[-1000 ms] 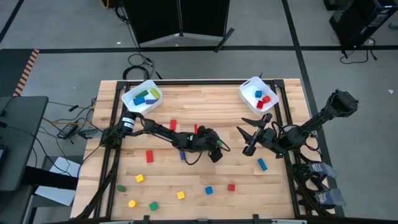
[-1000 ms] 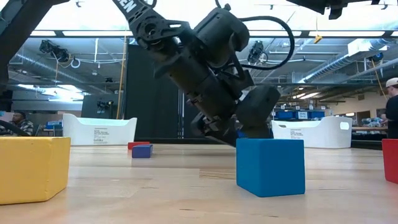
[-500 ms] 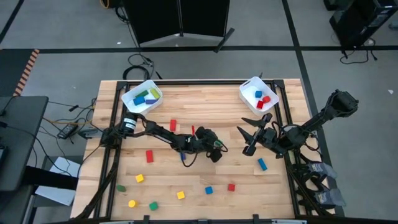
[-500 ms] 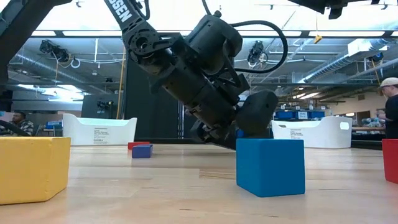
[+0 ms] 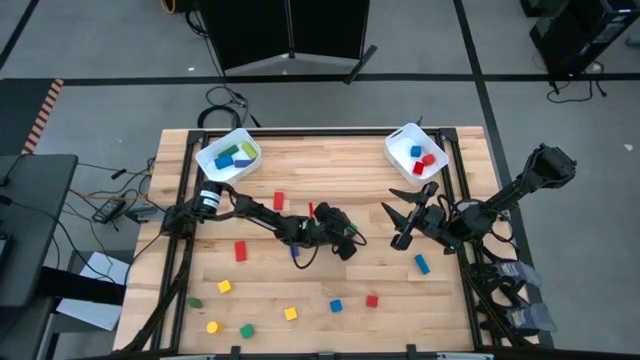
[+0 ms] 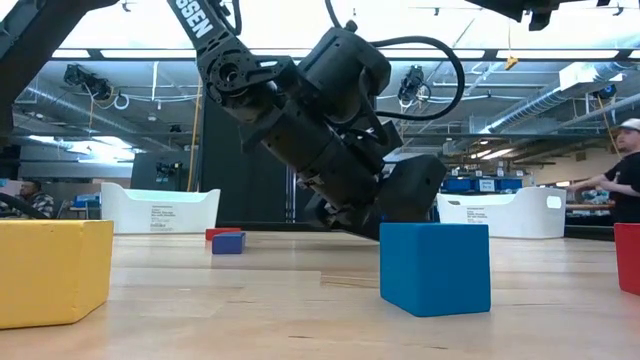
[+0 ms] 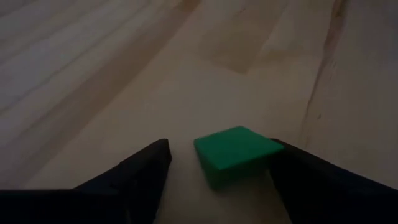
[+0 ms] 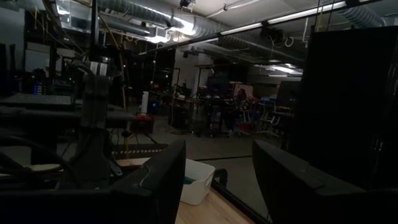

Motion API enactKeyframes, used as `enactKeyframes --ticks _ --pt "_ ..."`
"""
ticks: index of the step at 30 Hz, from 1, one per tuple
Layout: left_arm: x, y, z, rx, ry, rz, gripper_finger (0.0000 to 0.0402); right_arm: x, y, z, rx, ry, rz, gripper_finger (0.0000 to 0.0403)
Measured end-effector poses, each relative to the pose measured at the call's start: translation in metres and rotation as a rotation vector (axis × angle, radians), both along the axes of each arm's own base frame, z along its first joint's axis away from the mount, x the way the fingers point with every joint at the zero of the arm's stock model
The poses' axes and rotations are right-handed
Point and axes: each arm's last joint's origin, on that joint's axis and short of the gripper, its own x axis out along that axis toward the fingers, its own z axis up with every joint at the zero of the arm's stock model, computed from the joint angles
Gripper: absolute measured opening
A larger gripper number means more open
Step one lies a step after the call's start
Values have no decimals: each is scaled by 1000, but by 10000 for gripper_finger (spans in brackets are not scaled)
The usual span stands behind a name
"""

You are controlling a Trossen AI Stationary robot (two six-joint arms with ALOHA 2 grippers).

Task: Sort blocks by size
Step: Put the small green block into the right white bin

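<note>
One green block [image 7: 235,151] between fingers [image 7: 138,175]

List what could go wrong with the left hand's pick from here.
1. The green block lies skewed and off-centre in the open left hand, near one finger; closing may twist or shove it rather than grip it.
2. A red block lies close beside that arm and might get nudged.

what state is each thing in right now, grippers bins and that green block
left gripper: open, low over the table, fingers either side of the green block
green block: on the table, not lifted
right gripper: open, empty
left bin: holds long blocks
right bin: holds small cubes
</note>
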Motion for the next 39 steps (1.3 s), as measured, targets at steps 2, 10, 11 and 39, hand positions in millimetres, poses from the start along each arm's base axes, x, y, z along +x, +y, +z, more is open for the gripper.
enactKeyframes --ticks 2,10,11,39 --pt "0 0 0 3 0 4 263 0 0 0 0 0 0 197" --pt "0 1 -3 27 6 5 215 0 0 0 2 -2 -2 197" --pt "0 1 -2 28 5 4 208 0 0 0 2 -2 -3 197" --pt "14 29 12 91 -157 -87 148 -1 -1 3 8 -28 -7 197"
